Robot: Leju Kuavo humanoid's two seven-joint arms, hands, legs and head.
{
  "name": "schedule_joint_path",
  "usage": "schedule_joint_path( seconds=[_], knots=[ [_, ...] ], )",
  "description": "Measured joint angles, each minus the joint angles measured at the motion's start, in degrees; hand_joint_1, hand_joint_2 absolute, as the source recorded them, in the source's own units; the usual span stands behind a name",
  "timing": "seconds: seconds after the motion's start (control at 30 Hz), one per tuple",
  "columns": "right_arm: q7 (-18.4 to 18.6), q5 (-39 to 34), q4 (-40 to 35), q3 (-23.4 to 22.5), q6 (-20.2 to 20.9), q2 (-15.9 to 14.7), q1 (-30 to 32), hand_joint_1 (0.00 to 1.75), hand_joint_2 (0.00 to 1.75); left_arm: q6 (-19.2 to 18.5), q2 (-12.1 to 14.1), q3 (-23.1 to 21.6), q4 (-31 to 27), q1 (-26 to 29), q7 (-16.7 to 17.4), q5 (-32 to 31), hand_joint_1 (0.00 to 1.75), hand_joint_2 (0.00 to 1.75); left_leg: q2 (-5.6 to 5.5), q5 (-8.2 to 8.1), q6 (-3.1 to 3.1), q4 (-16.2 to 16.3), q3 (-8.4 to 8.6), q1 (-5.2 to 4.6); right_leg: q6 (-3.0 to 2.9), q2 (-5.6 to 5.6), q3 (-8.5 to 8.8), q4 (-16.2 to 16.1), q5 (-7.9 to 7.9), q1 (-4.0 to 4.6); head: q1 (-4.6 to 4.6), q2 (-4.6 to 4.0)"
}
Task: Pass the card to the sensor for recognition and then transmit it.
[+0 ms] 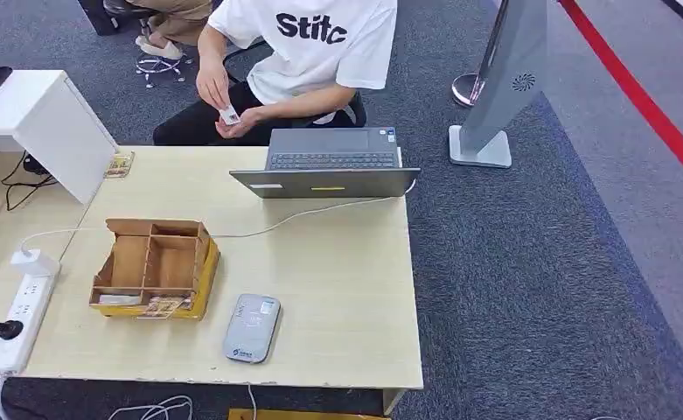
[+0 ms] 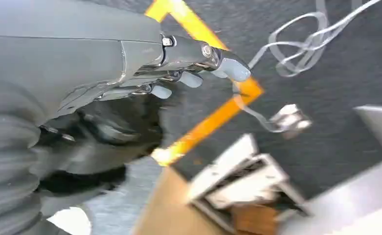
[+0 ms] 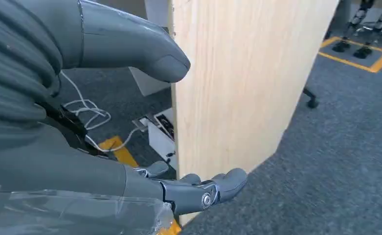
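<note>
Nothing started: my left hand [image 2: 179,63] and right hand [image 3: 179,186] hang empty with fingers apart, cards [image 1: 158,305] in the box [image 1: 152,262], sensor [image 1: 252,328] untouched.

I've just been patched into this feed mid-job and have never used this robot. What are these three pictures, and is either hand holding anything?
You are driving a two-armed humanoid. The wide picture comes from its head, looking down on a wooden table. On it lie a grey card sensor, a cardboard divider box with cards in its near compartments, an open laptop and a white power strip. Across the table sits a person, whose hands hold a small card.

The other two pictures come from cameras at the wrists, so they look tilted. The left hand hangs over dark floor with yellow tape and cables, fingers apart, holding nothing. The right hand is beside a wooden panel, thumb and fingers spread, also empty. So the robot has not picked up a card yet.
</note>
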Motion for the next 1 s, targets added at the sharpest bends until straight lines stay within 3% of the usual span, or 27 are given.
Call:
schedule_joint_path(
  seconds=[0.1, 0.13, 0.23, 0.33, 0.4, 0.53, 1.0],
  knots=[
    [-0.1, -0.4, -1.8, 1.3, -0.5, 0.0, 1.2, 0.0, 1.75, -0.1, 0.0, -0.1, 0.0, -1.1, -0.6, 0.4, 0.0, 1.75, 0.0, 0.0, 0.0, 0.0, 0.0, 0.0, 0.0, 0.01, 0.01, 0.0, 0.0, 0.0, 0.0, 0.0],
    [-0.2, -0.5, -2.3, 1.7, -0.5, 0.0, 1.5, 0.0, 0.0, -0.8, 0.0, -0.1, 0.0, -1.3, -1.6, 1.1, 0.0, 1.75, 0.02, 0.0, 0.0, 0.0, 0.03, 0.0, 0.0, 0.03, 0.0, 0.0, 0.0, 0.0, -0.02, 0.0],
    [-1.3, -0.8, -4.2, 3.1, -0.7, 0.0, 2.6, 0.0, 0.0, -5.1, 0.0, 0.9, 0.0, -3.5, -9.4, 4.0, 0.0, 1.75, -0.12, 0.02, -0.01, 0.0, 0.01, 0.0, 0.0, -0.11, 0.03, 0.0, 0.0, 0.0, -0.02, 0.0],
    [-2.3, -1.0, -6.6, 5.2, -2.4, 0.0, 3.9, 0.0, 0.0, -11.0, 0.0, 4.6, 0.4, -7.5, -13.4, 5.2, 0.0, 1.75, -0.11, 0.03, -0.03, 0.0, 0.04, 0.01, -0.01, -0.11, 0.08, 0.0, 0.01, 0.0, 0.02, -0.02],
    [-2.7, -0.2, -7.9, 6.6, -2.9, 0.0, 4.7, 0.0, 0.0, -13.1, 0.0, 7.0, 0.7, -9.5, -14.0, 6.5, 0.0, 1.75, -0.1, 0.04, -0.05, 0.0, 0.06, 0.01, -0.02, -0.08, 0.08, 0.0, 0.01, 0.01, 0.02, 0.0],
    [-3.0, 0.4, -9.4, 8.1, -3.1, 0.0, 5.4, 0.0, 0.0, -13.6, 0.1, 9.4, 1.1, -11.3, -14.2, 7.3, 0.0, 1.75, -0.11, 0.04, -0.05, 0.0, 0.06, 0.01, -0.01, -0.09, 0.09, 0.0, 0.0, 0.01, 0.02, 0.0],
    [-3.0, 0.4, -10.7, 9.4, -3.1, 0.0, 6.0, 0.0, 0.0, -13.7, 0.1, 11.1, 1.6, -12.1, -14.2, 7.5, 0.0, 1.75, -0.1, 0.0, -0.01, 0.0, 0.06, 0.0, -0.01, -0.08, 0.08, 0.0, -0.02, 0.0, 0.02, -0.02]
  ],
)
